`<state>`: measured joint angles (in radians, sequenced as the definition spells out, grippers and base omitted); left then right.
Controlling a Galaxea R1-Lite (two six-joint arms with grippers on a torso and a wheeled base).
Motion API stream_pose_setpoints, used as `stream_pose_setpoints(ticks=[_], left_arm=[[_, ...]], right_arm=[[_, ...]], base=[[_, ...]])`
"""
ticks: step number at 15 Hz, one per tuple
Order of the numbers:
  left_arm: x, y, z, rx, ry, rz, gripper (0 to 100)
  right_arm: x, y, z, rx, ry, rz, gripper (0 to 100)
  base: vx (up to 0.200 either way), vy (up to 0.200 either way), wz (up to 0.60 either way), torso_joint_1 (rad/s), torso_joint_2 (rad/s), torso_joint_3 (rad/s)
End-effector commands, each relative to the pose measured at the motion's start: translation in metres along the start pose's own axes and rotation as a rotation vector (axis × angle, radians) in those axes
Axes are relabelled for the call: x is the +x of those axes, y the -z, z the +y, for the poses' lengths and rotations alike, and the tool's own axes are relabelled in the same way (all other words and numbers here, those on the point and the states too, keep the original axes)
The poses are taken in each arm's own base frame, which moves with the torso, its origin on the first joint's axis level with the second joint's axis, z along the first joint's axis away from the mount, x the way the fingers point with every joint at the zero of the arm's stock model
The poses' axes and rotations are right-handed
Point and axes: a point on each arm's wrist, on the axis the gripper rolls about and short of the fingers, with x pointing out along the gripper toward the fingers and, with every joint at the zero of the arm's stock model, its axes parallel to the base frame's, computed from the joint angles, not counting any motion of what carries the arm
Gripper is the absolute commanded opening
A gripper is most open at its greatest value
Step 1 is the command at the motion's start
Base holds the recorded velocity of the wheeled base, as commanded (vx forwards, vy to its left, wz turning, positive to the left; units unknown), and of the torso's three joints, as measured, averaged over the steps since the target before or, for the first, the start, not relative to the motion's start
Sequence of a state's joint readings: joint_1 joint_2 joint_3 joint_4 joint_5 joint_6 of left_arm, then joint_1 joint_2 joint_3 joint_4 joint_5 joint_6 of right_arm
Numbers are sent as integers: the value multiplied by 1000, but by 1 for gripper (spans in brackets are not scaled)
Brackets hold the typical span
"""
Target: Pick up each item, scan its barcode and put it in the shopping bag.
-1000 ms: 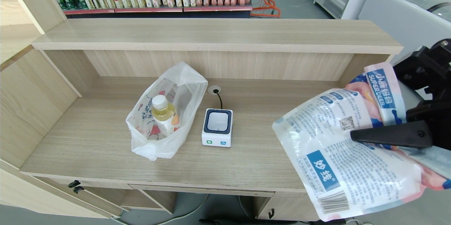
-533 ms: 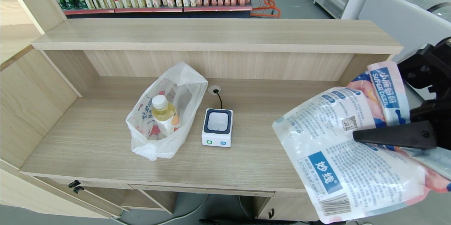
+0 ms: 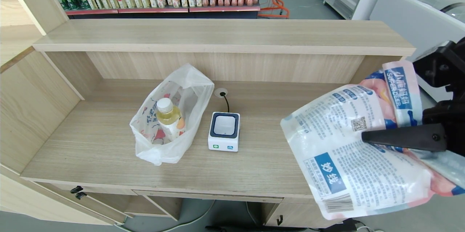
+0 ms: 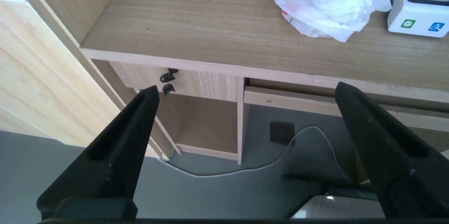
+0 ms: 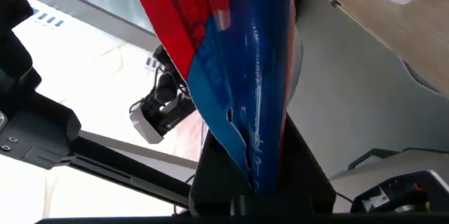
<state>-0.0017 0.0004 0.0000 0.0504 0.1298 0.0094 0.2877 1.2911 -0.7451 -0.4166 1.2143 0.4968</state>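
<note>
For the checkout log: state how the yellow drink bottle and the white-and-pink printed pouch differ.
The clear bottle of yellow drink with a white cap stands upright inside the white plastic shopping bag; the flat white-and-pink printed pouch is held tilted in the air by the right gripper. The bottle is rigid and round, the pouch soft and flat. Both are packaged goods.

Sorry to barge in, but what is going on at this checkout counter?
The right gripper is shut on a large dental floss pouch, holding it in the air at the counter's right side with its barcode corner lowest. The scanner sits on the counter beside the shopping bag, which holds a bottle. The left gripper hangs open and holds nothing, out in front of the counter.
</note>
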Motion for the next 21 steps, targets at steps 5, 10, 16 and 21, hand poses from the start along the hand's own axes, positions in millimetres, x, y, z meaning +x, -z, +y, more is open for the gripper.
stream_pose_setpoints(ticks=[5,10,16,21], left_arm=[[0,0,0,0,-1,0,100],[0,0,0,0,-2,0,100],[0,0,0,1,-1,0,100],[0,0,0,0,1,1,100]], right_arm=[[-41,17,-55,-860,729,88,0],[-59,16,-47,-1121,1029,253,0],[-56,24,-44,-1183,1035,307,0],[-49,17,-47,-1195,1001,295,0]], base=[[0,0,0,0,0,0],[0,0,0,0,0,0],[0,0,0,0,0,0],[0,80,0,-1,0,2]])
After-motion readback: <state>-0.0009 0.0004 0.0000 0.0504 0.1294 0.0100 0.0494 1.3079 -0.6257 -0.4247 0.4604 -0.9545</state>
